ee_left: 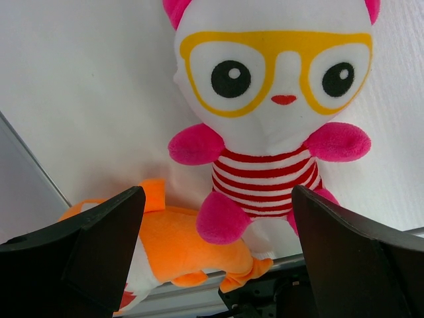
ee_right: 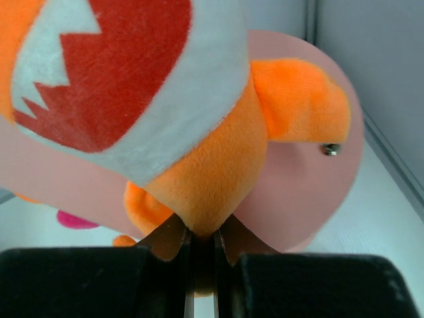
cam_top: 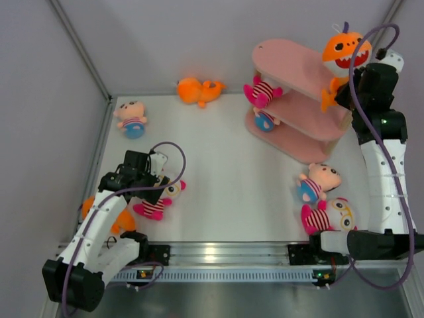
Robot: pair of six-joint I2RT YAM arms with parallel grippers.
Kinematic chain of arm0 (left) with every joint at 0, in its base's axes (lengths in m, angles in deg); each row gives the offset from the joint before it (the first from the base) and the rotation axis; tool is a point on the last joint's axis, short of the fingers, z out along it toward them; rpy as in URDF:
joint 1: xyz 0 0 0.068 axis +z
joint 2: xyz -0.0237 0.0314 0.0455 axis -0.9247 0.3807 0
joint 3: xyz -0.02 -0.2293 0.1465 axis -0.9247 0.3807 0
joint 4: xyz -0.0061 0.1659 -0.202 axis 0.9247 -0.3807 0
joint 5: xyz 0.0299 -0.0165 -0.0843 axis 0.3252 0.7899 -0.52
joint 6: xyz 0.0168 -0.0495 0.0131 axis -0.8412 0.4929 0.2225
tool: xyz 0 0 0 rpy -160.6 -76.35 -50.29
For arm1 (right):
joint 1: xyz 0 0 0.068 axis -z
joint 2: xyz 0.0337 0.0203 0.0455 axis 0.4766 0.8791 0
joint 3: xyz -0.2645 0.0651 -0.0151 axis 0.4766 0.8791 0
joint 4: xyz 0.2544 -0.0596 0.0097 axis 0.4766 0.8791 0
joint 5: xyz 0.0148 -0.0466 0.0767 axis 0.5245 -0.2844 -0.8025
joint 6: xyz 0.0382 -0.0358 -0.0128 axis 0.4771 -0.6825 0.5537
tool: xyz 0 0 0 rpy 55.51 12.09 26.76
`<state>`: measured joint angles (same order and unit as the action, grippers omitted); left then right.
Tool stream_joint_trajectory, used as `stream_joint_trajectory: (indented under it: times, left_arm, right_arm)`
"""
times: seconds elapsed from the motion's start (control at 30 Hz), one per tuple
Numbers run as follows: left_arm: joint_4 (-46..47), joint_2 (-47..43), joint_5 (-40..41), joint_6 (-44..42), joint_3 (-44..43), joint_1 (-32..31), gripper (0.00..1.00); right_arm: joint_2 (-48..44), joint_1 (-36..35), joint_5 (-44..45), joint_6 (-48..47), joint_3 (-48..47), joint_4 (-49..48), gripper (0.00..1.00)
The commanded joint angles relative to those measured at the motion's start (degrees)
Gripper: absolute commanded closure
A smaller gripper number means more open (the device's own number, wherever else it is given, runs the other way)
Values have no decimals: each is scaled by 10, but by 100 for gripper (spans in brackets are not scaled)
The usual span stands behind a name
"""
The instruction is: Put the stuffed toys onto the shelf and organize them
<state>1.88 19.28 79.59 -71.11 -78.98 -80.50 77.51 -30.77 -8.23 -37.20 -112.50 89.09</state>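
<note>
Right tool (ee_right: 202, 246) is clamped narrow on the underside of the held shark (ee_right: 205, 165). That toy hangs at the right end of the pink shelf (ee_right: 301, 192), top-board level; can't tell if it touches the board. Left tool (ee_left: 215, 205) gapes wide and empty, hovering over the glasses doll (ee_left: 271, 99) lying face up on the desk (ee_left: 86, 86), second shark (ee_left: 185, 245) just beside it. On the shelf so far: striped doll (cam_top: 260, 91) on the middle tier, blue doll (cam_top: 265, 120) on the bottom one. Loose on the desk: back shark (cam_top: 199, 90), back-left doll (cam_top: 132, 118), pink-faced doll (cam_top: 318, 180), second glasses doll (cam_top: 331, 215). Step in hand looks like placing the shark on the top tier. Next move calls for lowering it squarely onto the board, away from the rim, then opening; it could topple off the end.
</note>
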Motion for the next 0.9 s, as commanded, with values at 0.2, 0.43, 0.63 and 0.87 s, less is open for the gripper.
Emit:
stream_joint_trajectory:
  times: [0.2, 0.43, 0.63, 0.87]
  left_arm:
    - [14, -18, -12, -7, -2, 1, 2]
    - [13, -15, -13, -8, -1, 1, 2]
    - [14, -11, -12, -7, -1, 1, 2]
    - [14, -10, -13, -7, -1, 1, 2]
  right_arm:
    - [-16, 61, -47, 36, 27, -8, 69]
    - [-44, 63, -61, 49, 49, -35, 63]
    - [-59, 62, -88, 62, 47, -44, 40]
    - [-74, 62, -100, 80, 74, -67, 42]
